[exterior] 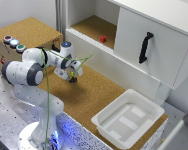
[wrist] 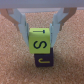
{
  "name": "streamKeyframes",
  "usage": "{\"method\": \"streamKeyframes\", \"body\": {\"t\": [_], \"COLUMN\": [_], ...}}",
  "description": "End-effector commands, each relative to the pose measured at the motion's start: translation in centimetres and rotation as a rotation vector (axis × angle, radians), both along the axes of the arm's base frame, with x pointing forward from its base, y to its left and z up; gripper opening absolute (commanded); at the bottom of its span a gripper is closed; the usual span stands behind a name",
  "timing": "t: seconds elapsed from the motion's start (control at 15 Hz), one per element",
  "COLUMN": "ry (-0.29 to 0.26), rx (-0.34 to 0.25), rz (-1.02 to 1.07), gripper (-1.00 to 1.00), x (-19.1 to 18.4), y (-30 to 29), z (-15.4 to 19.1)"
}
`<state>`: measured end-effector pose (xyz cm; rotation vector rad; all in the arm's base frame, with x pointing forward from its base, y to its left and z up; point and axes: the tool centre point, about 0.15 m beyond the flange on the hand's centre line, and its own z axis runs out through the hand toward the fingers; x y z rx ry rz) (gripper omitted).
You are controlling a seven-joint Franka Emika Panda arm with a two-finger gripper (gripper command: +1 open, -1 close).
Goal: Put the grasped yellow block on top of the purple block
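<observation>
In the wrist view the yellow block point(wrist: 41, 39) sits between my gripper's point(wrist: 40, 36) two fingers, which are shut on its sides. Directly under it, touching or nearly touching, is the dark purple block point(wrist: 42, 61) on the cork surface. The two blocks line up almost squarely, the purple one slightly offset. In the exterior view my gripper point(exterior: 72, 78) hangs low over the cork board, with a speck of yellow block point(exterior: 72, 76) at its tips; the purple block point(exterior: 73, 80) is barely visible beneath.
A white tub point(exterior: 127, 117) stands at the exterior view's lower right. A small red cube point(exterior: 103, 38) lies on the cabinet shelf behind. A cabinet door with a black handle point(exterior: 145, 47) is at the right. A button box point(exterior: 14, 42) sits at the left.
</observation>
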<state>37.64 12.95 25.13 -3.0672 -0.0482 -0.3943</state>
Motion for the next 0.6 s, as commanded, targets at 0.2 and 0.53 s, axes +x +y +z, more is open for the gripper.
{"method": "streamKeyframes", "body": {"t": [0.2, 0.53], "ry": [0.034, 0.036], "rx": [-0.045, -0.058], "rz": [0.007, -0.006], "gripper": [-1.0, 1.0], "x": [0.7, -0.3], "y": [0.0, -0.6], "z": [-1.5, -1.1]}}
